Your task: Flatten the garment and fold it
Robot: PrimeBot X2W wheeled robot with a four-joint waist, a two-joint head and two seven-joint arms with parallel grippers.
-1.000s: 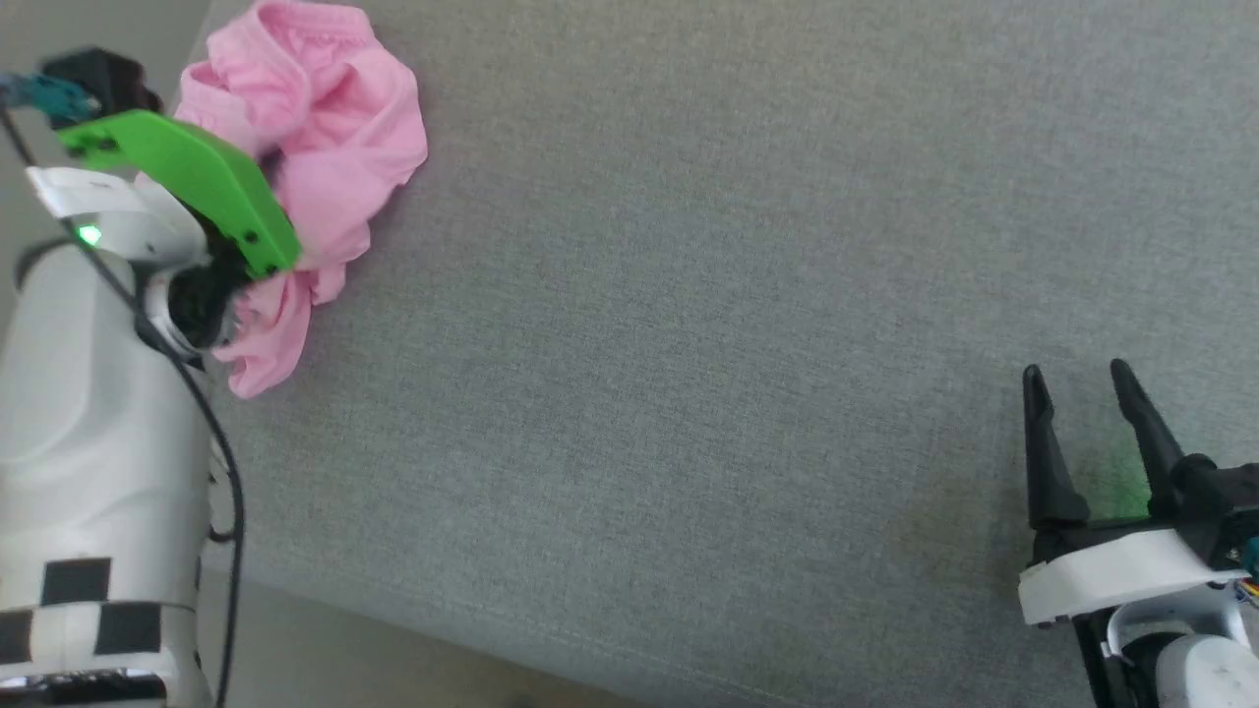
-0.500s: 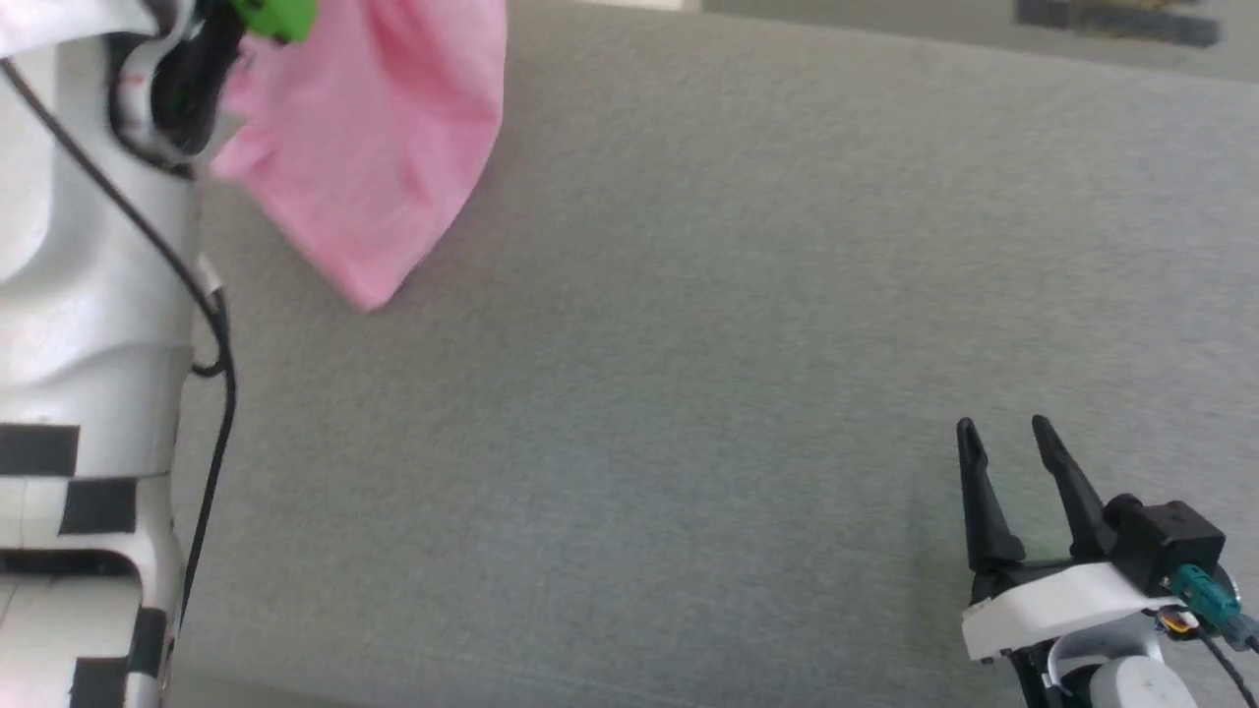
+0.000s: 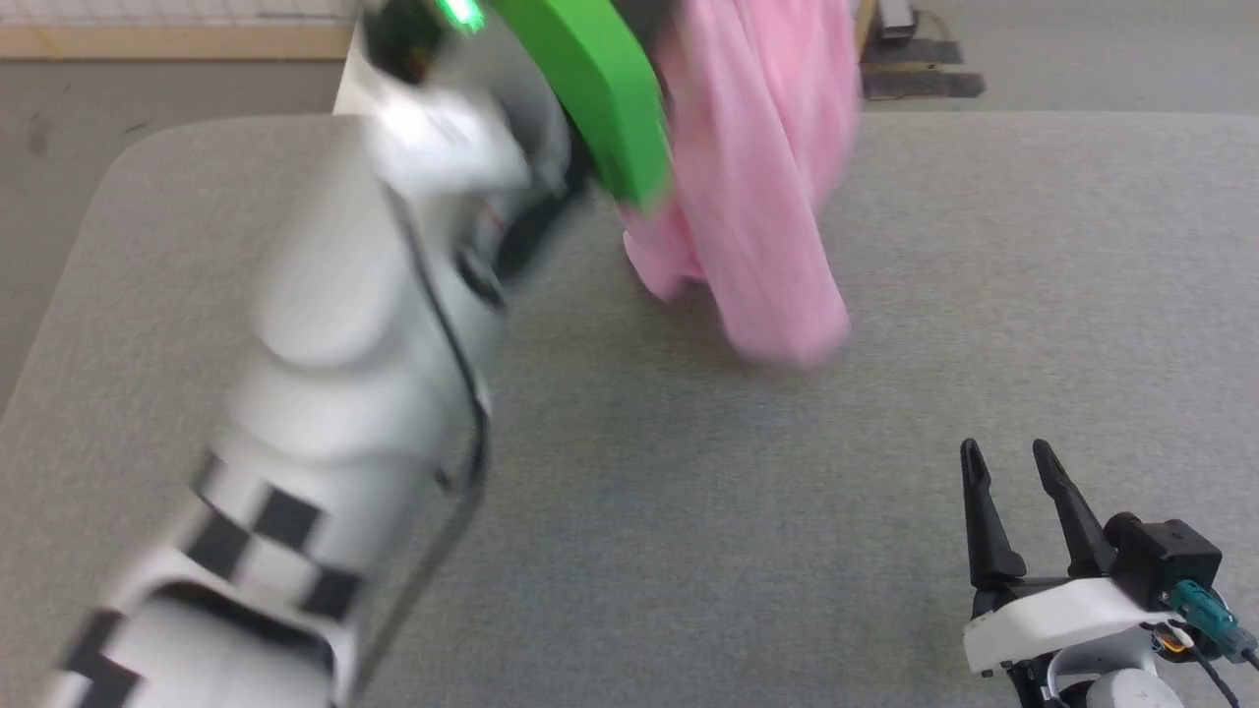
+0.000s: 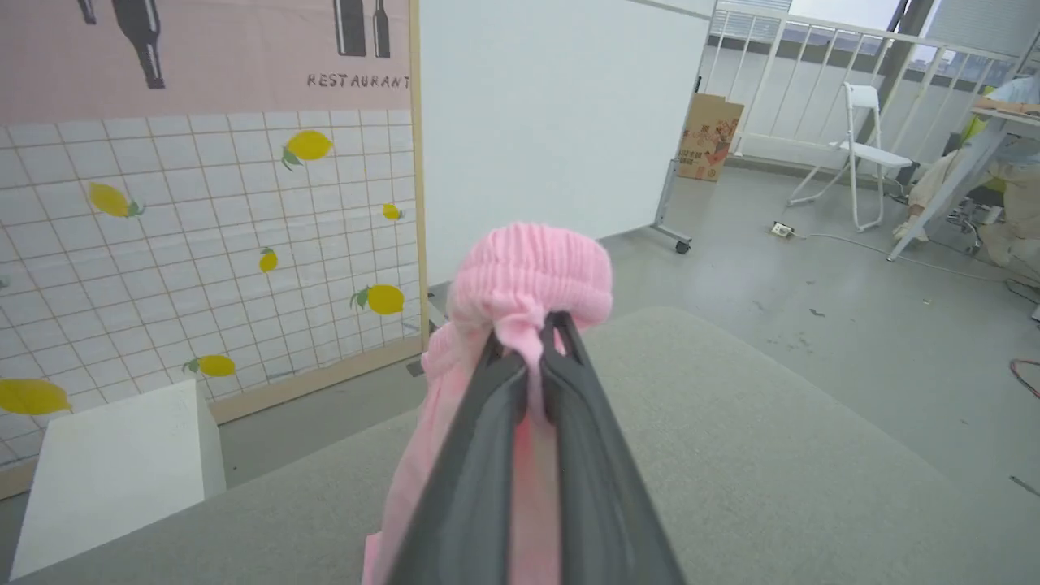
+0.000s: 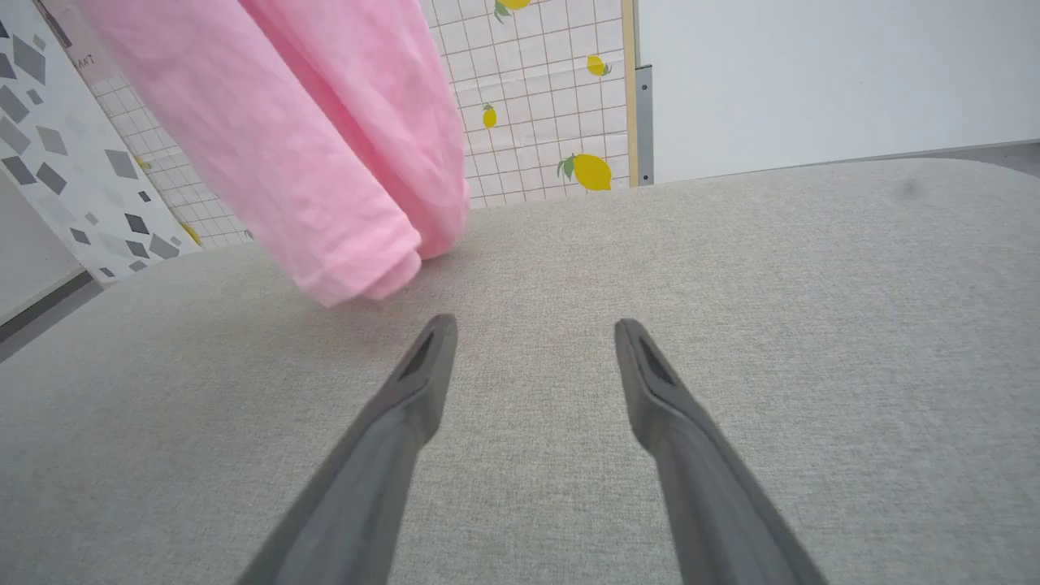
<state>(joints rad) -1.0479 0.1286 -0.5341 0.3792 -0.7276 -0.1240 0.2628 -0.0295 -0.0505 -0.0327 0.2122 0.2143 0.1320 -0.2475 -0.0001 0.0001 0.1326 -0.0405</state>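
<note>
Left pincer (image 4: 532, 325) is clamped on the waistband of the shorts (image 3: 757, 197), which dangle just over the worktop (image 3: 689, 551). Right pincer (image 3: 1007, 452) sits wide open, empty. I'd grab the waistband's other end with it, then lower slowly so it lands flat.

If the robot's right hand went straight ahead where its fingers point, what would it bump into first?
Probably the grey table: the right hand seems aimed slightly down at its bare top. The pink garment hangs to one side, likely out of its path.
</note>
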